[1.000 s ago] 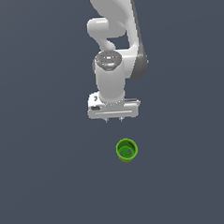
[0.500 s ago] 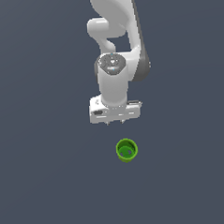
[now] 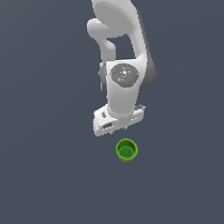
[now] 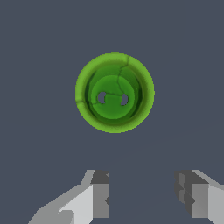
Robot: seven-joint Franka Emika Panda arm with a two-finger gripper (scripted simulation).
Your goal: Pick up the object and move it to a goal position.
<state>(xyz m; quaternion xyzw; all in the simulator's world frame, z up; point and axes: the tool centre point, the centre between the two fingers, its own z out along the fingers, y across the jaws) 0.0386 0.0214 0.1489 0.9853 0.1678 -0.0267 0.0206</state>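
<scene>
Small bright green round hollow cup (image 3: 126, 149) (image 4: 114, 92) sat upright on the plain dark grey floor (image 3: 43, 184), apart from everything. White pincer (image 3: 119, 128) (image 4: 142, 192) hung just beside it, fingers spread apart, gripping nothing.

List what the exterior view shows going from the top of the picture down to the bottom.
Arm → gripper → green cup, apart from the gripper, then bare floor.

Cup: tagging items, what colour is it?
Bright green; the cup shows best in the wrist view.
</scene>
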